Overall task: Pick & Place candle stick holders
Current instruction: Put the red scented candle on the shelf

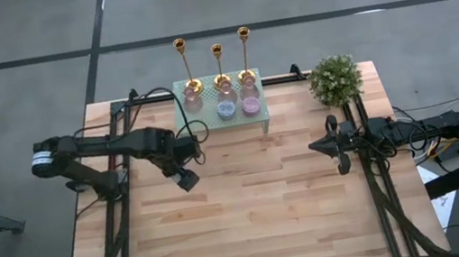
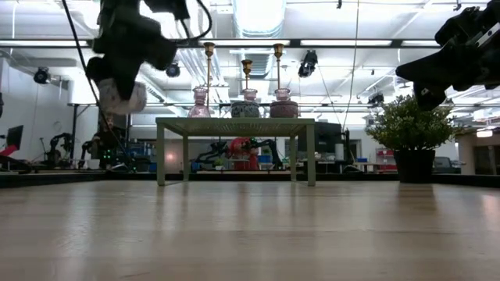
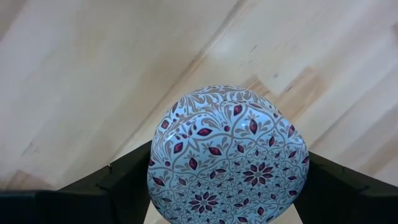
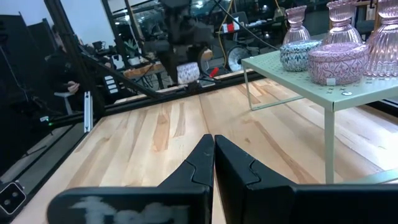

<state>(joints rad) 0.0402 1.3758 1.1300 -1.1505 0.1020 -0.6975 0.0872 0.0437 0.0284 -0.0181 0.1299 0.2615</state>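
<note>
Three gold candle stick holders (image 1: 186, 62) (image 1: 219, 64) (image 1: 245, 53) stand by their round bases on a small green table (image 1: 181, 108) at the far middle. They also show in the low view (image 2: 208, 66) (image 2: 247, 74) (image 2: 278, 66). My left gripper (image 1: 187, 179) is near and to the left of that table, shut on a round white box with a red flower pattern (image 3: 227, 158), high above the wood (image 2: 121, 97). My right gripper (image 1: 339, 144) hangs shut and empty over the table's right side (image 4: 213, 155). My left gripper pinches the patterned box between its two fingers (image 3: 124, 180), one on each of its opposite sides (image 3: 155, 174). The fingers point down at the table. The box is lifted clear of the wood.
On the green table, in front of the candle stick holders, stand pink glass vases (image 2: 201, 101) and two patterned jars (image 1: 226, 108) (image 1: 251, 104). A potted plant (image 1: 335, 79) stands at the far right. Bare wood lies across the near half (image 1: 253, 225).
</note>
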